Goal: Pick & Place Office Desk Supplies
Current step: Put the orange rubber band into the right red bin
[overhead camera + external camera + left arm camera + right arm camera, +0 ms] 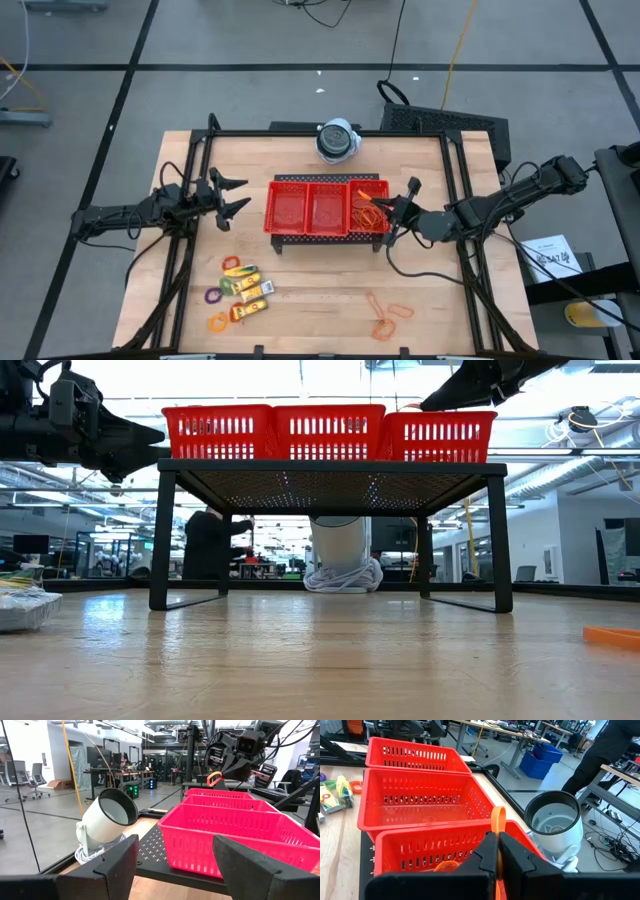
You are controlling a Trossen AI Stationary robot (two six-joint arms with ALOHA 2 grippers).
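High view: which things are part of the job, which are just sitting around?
Job: rubber band pinched in right gripper; yellow packets; little rings; loose bands; red tray; left gripper, open, waiting.

Sitting around: white device; table.

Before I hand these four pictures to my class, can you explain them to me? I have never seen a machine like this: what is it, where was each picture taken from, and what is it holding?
It is a robot with two dark arms at a wooden table. One picture looks straight down, one looks level across the tabletop, and two come from cameras on the arms' wrists.

A red three-part mesh tray stands on a low black stand, with a round white device behind it. The right gripper is shut on an orange rubber band above the tray's right end compartment, where more orange bands already lie. The left gripper waits open beside the tray's left end, holding nothing.

Near the front edge lie yellow packets, small coloured rings and more orange loops.
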